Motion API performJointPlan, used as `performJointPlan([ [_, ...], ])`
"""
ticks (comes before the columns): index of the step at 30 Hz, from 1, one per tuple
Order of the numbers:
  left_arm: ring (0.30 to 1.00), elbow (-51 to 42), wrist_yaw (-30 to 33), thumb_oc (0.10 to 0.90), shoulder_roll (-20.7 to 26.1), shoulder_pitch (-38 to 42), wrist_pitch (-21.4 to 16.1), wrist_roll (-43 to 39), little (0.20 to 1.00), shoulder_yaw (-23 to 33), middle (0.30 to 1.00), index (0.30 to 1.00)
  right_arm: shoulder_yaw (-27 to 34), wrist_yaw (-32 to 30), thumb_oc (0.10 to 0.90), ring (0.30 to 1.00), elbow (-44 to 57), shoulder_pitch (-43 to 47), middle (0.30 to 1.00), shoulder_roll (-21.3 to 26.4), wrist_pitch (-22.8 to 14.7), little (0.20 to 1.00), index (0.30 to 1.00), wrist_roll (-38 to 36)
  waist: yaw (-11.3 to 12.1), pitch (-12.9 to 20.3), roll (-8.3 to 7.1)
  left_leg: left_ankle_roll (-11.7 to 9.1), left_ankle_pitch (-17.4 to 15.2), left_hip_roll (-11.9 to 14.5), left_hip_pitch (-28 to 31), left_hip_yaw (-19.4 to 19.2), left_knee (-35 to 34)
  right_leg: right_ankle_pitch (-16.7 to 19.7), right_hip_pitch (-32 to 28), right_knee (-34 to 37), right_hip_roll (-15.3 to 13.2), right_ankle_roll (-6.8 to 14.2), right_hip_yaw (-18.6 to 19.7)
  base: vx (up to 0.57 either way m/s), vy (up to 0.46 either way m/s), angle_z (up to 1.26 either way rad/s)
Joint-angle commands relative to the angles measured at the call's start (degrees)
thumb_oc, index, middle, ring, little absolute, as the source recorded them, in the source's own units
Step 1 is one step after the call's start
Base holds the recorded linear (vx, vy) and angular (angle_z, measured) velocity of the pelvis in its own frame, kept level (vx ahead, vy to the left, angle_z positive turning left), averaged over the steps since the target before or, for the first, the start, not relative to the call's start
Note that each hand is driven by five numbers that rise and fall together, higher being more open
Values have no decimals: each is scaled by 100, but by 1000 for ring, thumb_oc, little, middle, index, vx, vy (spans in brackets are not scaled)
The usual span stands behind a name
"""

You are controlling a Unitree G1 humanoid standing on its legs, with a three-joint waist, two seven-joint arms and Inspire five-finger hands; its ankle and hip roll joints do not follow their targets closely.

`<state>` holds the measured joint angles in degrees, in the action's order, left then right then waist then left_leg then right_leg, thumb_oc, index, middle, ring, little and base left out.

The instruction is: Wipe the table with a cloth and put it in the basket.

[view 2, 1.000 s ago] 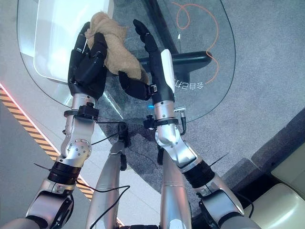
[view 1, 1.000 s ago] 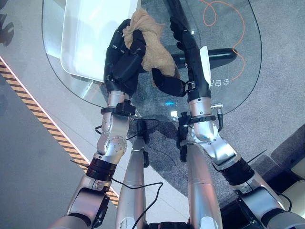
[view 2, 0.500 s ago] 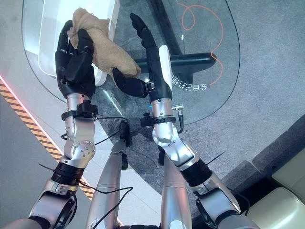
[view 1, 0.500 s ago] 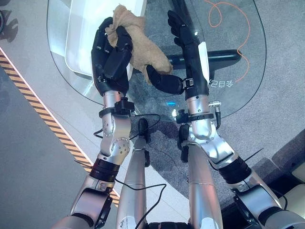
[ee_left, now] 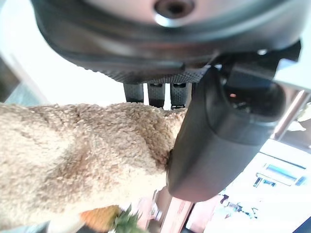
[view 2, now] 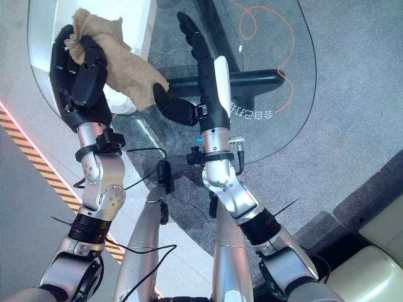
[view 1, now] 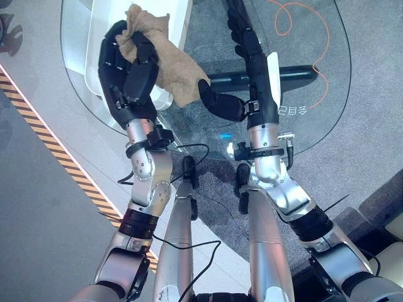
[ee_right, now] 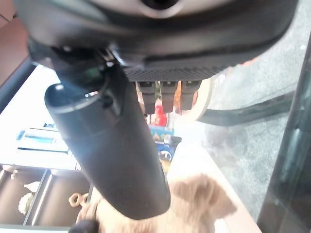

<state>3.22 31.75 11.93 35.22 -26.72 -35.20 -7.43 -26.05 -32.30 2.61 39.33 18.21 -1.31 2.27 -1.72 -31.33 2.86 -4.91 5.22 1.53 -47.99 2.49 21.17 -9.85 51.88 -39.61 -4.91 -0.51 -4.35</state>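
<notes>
Over the glass tabletop [view 1: 315, 119]: cloth [view 1: 165, 58] bunched in left hand [view 1: 126, 75], fingers curled round it.
Right hand [view 1: 249, 75] beside it, fingers straight; thumb seems to touch the cloth's hanging corner.

Left hand [view 1: 129, 75] curled, right hand [view 1: 252, 56] straight

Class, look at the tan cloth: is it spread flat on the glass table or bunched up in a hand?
Bunched up. The left hand curls its fingers round the cloth, whose loose end hangs toward the right hand.
</notes>
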Motion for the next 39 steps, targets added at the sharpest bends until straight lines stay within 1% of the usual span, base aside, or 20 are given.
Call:
performJointPlan([
  [1, 300, -917, 144, 100, 328, 692, -1012, 789, 200, 305, 300, 300, 302, -232, 800, 900, 732, 602, 900, -217, -574, 900, 900, 262, 104, 154, -61, 401, -700, -420, 203, -265, 513, 371, -332, 710, 495, 109, 99, 0, 0, 0],
  [6, 300, -737, 475, 100, 401, 780, -1048, 1166, 200, 380, 300, 300, 370, -366, 800, 900, 671, 608, 900, -140, -517, 900, 900, 313, 78, 154, -73, 391, -711, -408, 204, -275, 526, 351, -324, 687, 507, 105, 115, 0, 0, 0],
  [10, 300, -560, 608, 100, 485, 832, -1131, 1262, 200, 431, 300, 300, 429, -567, 800, 900, 546, 573, 900, -57, -540, 900, 900, 467, 62, 154, -72, 386, -720, -399, 213, -286, 517, 347, -328, 696, 501, 110, 119, 0, 0, 0],
  [13, 300, -358, 772, 100, 600, 893, -1168, 1462, 200, 469, 300, 300, 492, -822, 800, 900, 387, 551, 900, 43, -515, 900, 900, 644, 39, 154, -74, 380, -731, -394, 209, -293, 529, 348, -320, 694, 496, 116, 127, 0, 0, 0],
  [15, 300, -252, 853, 100, 659, 925, -1172, 1541, 200, 486, 300, 300, 530, -964, 800, 900, 258, 533, 900, 121, -527, 900, 900, 578, 26, 154, -73, 375, -740, -384, 212, -303, 540, 343, -318, 679, 489, 117, 131, 0, 0, 0],
  [17, 300, -16, 994, 100, 761, 995, -1193, 1725, 200, 505, 300, 300, 600, -1235, 800, 900, -16, 507, 900, 214, -524, 900, 900, 608, 3, 154, -78, 367, -756, -376, 220, -309, 550, 340, -326, 682, 477, 127, 138, 0, 0, 0],
  [18, 300, 4, 1005, 100, 770, 1004, -1194, 1740, 200, 503, 300, 300, 604, -1259, 800, 900, -40, 511, 900, 223, -532, 900, 900, 599, 3, 154, -79, 367, -757, -375, 220, -311, 550, 340, -325, 683, 477, 126, 138, 0, 0, 0],
  [20, 300, 177, 1115, 100, 875, 1043, -1200, 1836, 200, 505, 300, 300, 674, -1646, 800, 900, -275, 455, 900, 304, -469, 900, 900, 567, -21, 154, -79, 362, -771, -367, 215, -321, 559, 336, -315, 678, 472, 131, 144, 0, 15, 0],
  [21, 300, 262, 1165, 100, 938, 1057, -1184, 1894, 200, 503, 300, 300, 739, -1880, 800, 900, -422, 430, 900, 349, -480, 900, 900, 511, -29, 154, -77, 365, -779, -364, 229, -326, 548, 328, -323, 681, 470, 136, 146, 0, 0, 0],
  [24, 300, 544, 1230, 100, 1066, 1121, -1239, 1895, 200, 496, 300, 300, 901, -2236, 800, 900, -820, 356, 900, 489, -521, 900, 900, 367, -58, 154, -74, 367, -800, -356, 235, -338, 545, 322, -329, 691, 466, 145, 153, 0, 0, 0],
  [25, 300, 621, 1255, 100, 1103, 1144, -1253, 1901, 200, 494, 300, 300, 947, -2328, 800, 900, -925, 346, 900, 532, -473, 900, 900, 335, -64, 154, -73, 369, -807, -359, 230, -337, 549, 318, -324, 687, 470, 147, 156, 2, 35, -2],
  [26, 300, 777, 1278, 100, 1191, 1176, -1254, 1902, 200, 512, 300, 300, 1039, -2448, 800, 900, -1151, 323, 900, 655, -491, 900, 900, 140, -77, 154, -71, 367, -824, -344, 244, -349, 545, 307, -332, 686, 466, 152, 156, 3, 33, -2],
  [30, 300, 1063, 1387, 100, 1372, 1269, -1210, 1987, 200, 487, 300, 300, 1234, -2697, 800, 900, -1477, 249, 900, 861, -402, 900, 900, -26, -112, 154, -83, 364, -847, -335, 220, -348, 557, 305, -302, 681, 470, 165, 164, 0, 13, -1],
  [31, 300, 1173, 1461, 100, 1434, 1317, -1201, 2071, 200, 456, 300, 300, 1260, -2806, 800, 900, -1578, 220, 900, 923, -328, 900, 900, -109, -126, 154, -89, 366, -850, -334, 208, -345, 558, 309, -285, 679, 477, 168, 172, -3, 19, -4],
  [33, 300, 1299, 1542, 100, 1517, 1378, -1156, 2197, 200, 432, 300, 300, 1315, -2928, 800, 900, -1747, 184, 900, 1009, -356, 900, 900, -292, -143, 154, -95, 362, -856, -325, 190, -347, 562, 305, -266, 671, 481, 170, 178, -2, 8, -2],
  [35, 300, 1508, 1648, 100, 1638, 1499, -1123, 2295, 200, 370, 300, 300, 1391, -2967, 800, 900, -2067, 104, 900, 1062, -521, 900, 900, -656, -169, 154, -98, 356, -863, -311, 198, -353, 548, 298, -269, 672, 486, 179, 179, 0, 0, 0],
  [36, 300, 1621, 1675, 100, 1674, 1543, -1152, 2324, 200, 348, 300, 300, 1423, -2980, 800, 900, -2215, 82, 900, 1081, -585, 900, 900, -713, -176, 154, -99, 358, -866, -310, 199, -356, 539, 295, -267, 674, 488, 182, 179, 0, 0, 0],
  [39, 300, 1934, 1800, 100, 1847, 1754, -1074, 2443, 200, 211, 300, 300, 1400, -3092, 800, 900, -2726, 66, 900, 1139, -681, 900, 900, -890, -192, 154, -98, 356, -872, -300, 185, -361, 532, 300, -254, 693, 490, 185, 185, 0, 0, 0],
])
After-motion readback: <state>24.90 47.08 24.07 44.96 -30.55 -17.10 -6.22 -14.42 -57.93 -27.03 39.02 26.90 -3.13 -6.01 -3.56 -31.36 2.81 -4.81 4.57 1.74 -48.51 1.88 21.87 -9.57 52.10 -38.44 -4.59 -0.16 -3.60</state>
